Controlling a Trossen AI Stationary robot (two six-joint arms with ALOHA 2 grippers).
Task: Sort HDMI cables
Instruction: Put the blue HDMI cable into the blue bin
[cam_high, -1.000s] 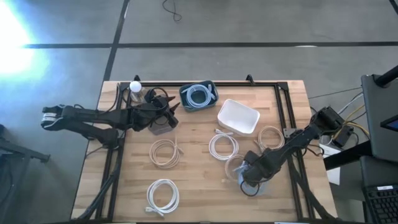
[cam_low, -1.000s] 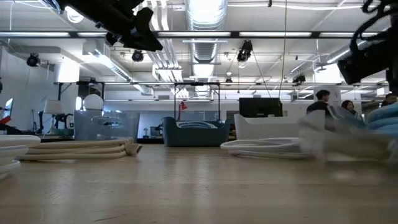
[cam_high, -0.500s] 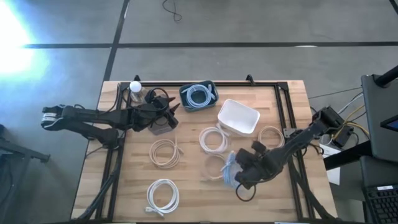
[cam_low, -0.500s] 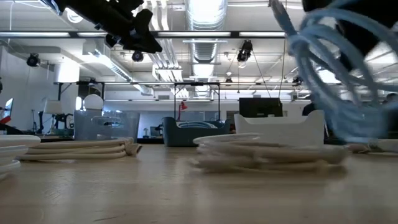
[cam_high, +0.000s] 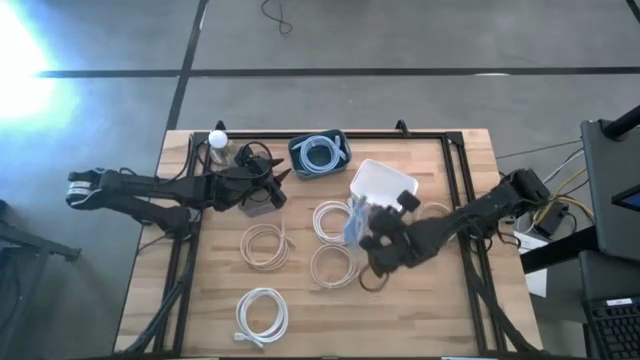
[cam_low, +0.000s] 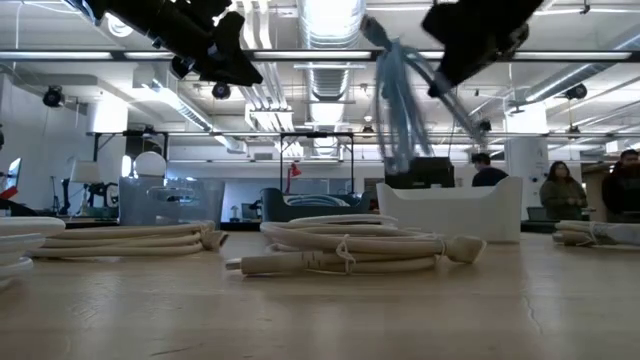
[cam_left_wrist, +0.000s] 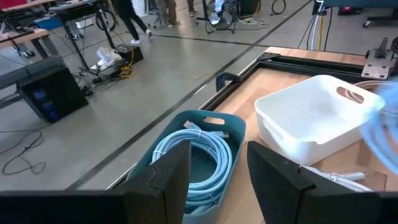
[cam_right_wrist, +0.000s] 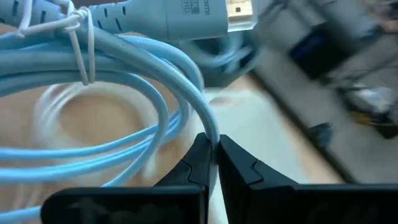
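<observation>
My right gripper (cam_high: 372, 236) (cam_low: 447, 72) is shut on a light blue HDMI coil (cam_high: 357, 221) (cam_low: 400, 100), lifted above the table's middle, beside the white bin (cam_high: 384, 187). Another light blue coil (cam_high: 320, 154) (cam_left_wrist: 198, 157) lies in the blue bin (cam_high: 296, 150). Flat on the wood lie a white coil (cam_high: 333, 220), a beige coil (cam_high: 335, 265), a beige coil (cam_high: 266, 244), a white coil (cam_high: 262, 312), and a beige coil (cam_high: 437, 213) partly hidden by my right arm. My left gripper (cam_high: 272, 183) (cam_left_wrist: 216, 177) hovers open, left of the blue bin. My right gripper pinches the light blue coil between its two fingertips (cam_right_wrist: 200, 158), on a bend of the outer strands (cam_right_wrist: 210, 132) away from the tied plug end (cam_right_wrist: 205, 18). The coil is lifted clear and hangs below the fingers, its loops kept together by a white tie (cam_right_wrist: 84, 46).
A white ball (cam_high: 217, 138) and a small grey box (cam_high: 256, 207) sit at the far-left part, under my left arm. A black frame (cam_high: 455, 170) runs along the table's far and right sides. Bare wood (cam_high: 380, 315) lies along the near edge. People (cam_low: 560, 190) stand in the room behind.
My right gripper has risen from the near-right part of the table and swung toward the left and far side, carrying the light blue coil up off the wood. The white and beige coils beside it have slid a little leftward.
</observation>
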